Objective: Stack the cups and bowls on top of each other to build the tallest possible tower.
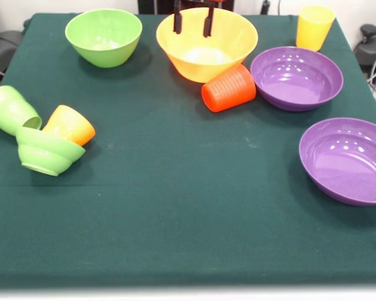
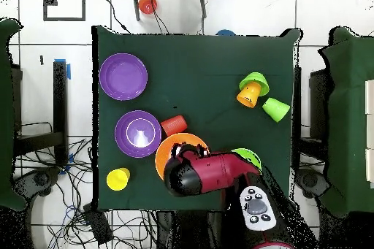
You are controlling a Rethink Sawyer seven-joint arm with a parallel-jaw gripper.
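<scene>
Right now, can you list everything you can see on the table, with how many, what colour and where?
Large bowl: one, orange-yellow, far centre, upright.
Medium bowl: one, light green, far left, upright.
Small bowl: one, light green, left side, tipped.
Shallow bowls: two, purple, right side, one farther, one nearer.
Cups: yellow upright, far right; red on its side against the large bowl; orange and light green on their sides by the small bowl.
Table: dark green cloth.
Gripper: one, black, open, above the large bowl.

Your gripper (image 1: 192,22) hangs with fingers parted over the far orange-yellow bowl (image 1: 229,44) — a red cup (image 1: 229,88) lies tipped against it, two purple bowls (image 1: 296,77) right.
</scene>
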